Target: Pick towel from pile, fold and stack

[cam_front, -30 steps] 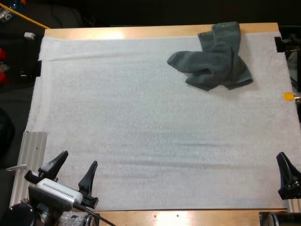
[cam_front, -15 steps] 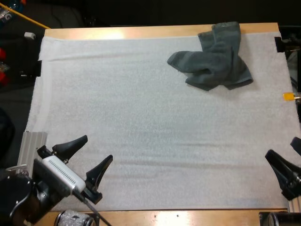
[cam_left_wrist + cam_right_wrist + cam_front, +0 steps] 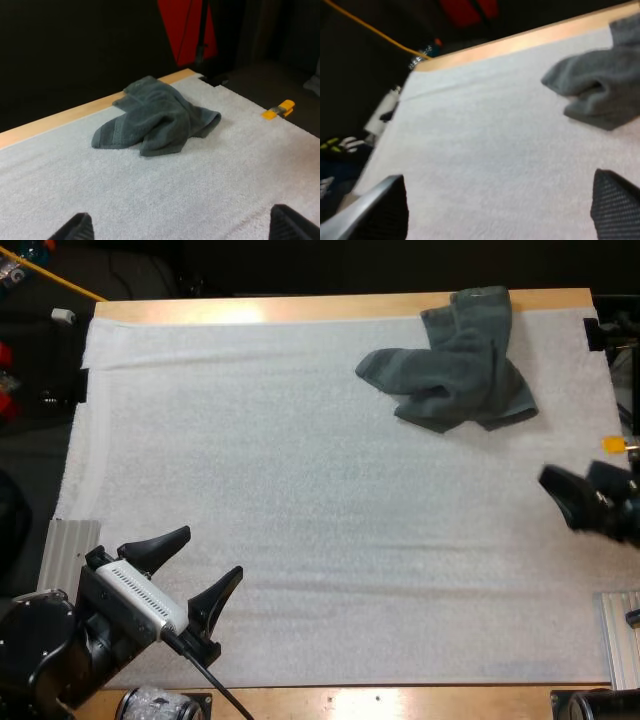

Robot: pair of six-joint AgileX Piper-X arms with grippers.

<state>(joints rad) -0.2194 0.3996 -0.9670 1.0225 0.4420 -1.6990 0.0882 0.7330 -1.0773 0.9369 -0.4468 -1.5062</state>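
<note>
A dark grey-green towel [image 3: 455, 365] lies crumpled in a loose, lobed heap at the far right of the white mat [image 3: 300, 490], touching its far edge. The left gripper [image 3: 212, 552] is at the near left, fingers spread and empty. The right gripper [image 3: 572, 485], at the right edge, has its fingers apart too.

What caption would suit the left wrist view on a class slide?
Open left gripper faces a crumpled grey-green towel on the white mat.
</note>
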